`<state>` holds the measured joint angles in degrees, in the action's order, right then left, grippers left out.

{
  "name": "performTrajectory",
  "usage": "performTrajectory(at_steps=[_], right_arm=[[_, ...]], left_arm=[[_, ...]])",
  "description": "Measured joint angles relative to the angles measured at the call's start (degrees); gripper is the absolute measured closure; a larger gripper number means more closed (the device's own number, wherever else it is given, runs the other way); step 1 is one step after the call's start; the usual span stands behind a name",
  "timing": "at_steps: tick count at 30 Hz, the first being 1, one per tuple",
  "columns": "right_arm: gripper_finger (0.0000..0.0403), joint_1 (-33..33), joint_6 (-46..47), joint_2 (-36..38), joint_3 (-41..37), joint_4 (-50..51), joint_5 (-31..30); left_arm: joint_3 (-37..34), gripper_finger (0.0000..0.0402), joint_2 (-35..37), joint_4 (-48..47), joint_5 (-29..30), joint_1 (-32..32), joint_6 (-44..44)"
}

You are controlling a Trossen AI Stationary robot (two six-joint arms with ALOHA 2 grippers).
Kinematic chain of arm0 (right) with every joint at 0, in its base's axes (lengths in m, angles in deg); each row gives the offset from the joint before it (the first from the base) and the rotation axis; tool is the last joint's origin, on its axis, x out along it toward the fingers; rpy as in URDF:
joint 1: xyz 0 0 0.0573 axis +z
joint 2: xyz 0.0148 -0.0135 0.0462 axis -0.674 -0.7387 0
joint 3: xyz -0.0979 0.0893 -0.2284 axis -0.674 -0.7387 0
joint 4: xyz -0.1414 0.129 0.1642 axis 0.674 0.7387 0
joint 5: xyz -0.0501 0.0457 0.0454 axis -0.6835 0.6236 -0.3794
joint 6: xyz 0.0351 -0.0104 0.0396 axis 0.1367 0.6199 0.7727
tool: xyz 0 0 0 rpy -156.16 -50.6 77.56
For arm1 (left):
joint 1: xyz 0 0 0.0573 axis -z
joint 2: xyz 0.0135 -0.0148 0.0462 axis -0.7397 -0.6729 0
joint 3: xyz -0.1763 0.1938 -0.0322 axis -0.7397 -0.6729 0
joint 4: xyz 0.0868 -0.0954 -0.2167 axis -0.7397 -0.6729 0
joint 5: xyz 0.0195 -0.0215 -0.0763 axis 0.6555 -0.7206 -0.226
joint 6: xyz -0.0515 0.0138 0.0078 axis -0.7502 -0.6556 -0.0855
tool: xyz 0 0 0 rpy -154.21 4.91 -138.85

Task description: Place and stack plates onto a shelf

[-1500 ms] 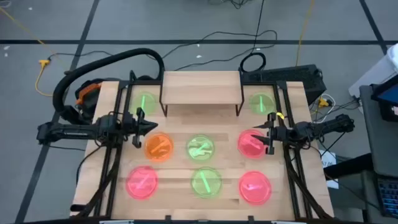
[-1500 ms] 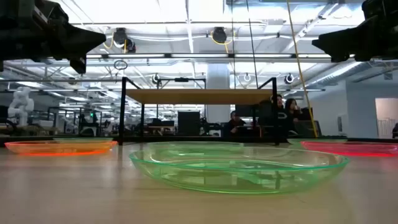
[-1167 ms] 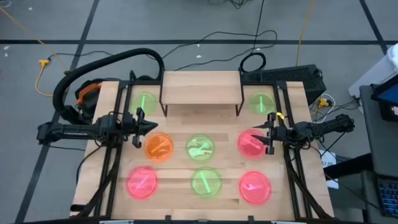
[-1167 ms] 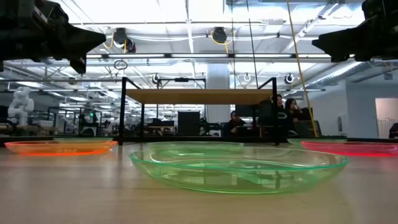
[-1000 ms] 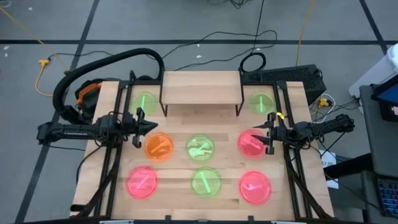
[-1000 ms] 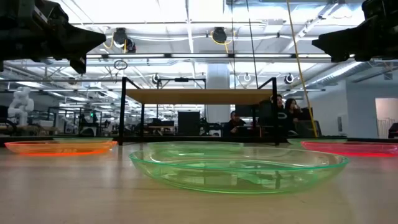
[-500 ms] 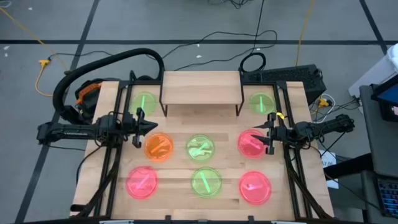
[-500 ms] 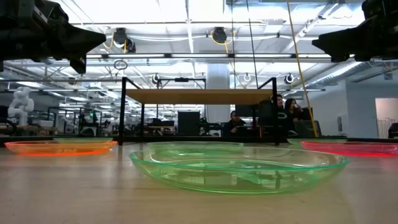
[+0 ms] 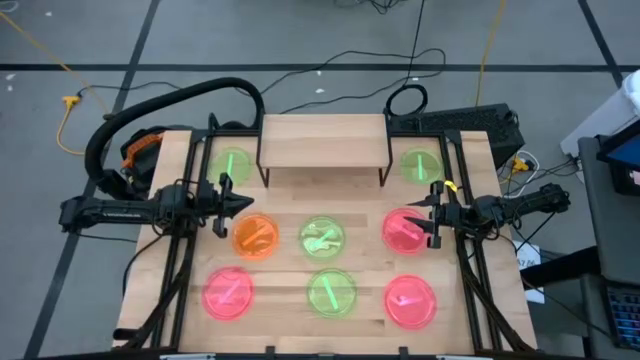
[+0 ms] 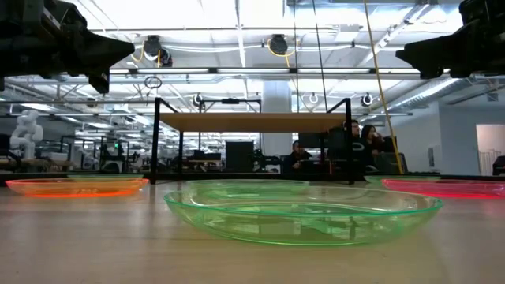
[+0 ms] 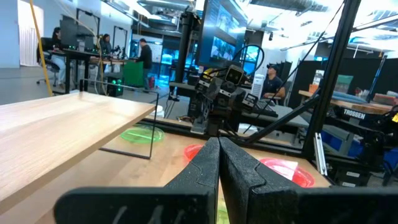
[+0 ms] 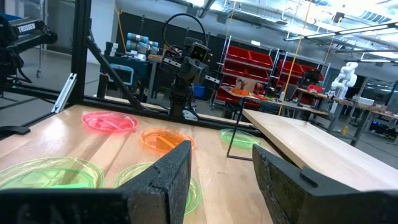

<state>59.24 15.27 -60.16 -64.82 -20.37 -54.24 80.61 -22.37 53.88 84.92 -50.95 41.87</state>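
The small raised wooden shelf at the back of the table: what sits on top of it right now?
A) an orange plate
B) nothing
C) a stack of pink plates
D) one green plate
B: seen from above, the shelf has a bare top, and all eight plates lie on the tabletop.

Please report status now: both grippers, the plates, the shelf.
Left gripper shut, empty, raised beside orange plate. Right gripper open, empty, above pink plate. Shelf bare; all plates on table. Nothing in the way.
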Motion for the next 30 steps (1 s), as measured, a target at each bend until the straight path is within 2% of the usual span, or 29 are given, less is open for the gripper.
performTrajectory(at_steps=[13,16,23,30], right_arm=[[0.0248,0.0,-0.01,-0.01,0.01,-0.53,0.01],[0.0248,0.0,0.03,-0.01,-0.01,-4.79,0.0],[0.0248,0.0,6.43,-0.7,0.01,-22.68,1.17],[0.0248,-0.02,8.41,-6.71,1.88,-22.76,-3.26]], left_arm=[[0.0,0.0387,0.01,0.0,-0.01,-0.01,-0.02],[0.0,0.0387,0.0,0.01,0.01,-0.01,-0.02],[0.0,0.0387,0.01,0.0,-0.01,-0.01,-0.02],[-0.01,0.0387,0.01,0.01,-0.01,0.01,-0.02]])
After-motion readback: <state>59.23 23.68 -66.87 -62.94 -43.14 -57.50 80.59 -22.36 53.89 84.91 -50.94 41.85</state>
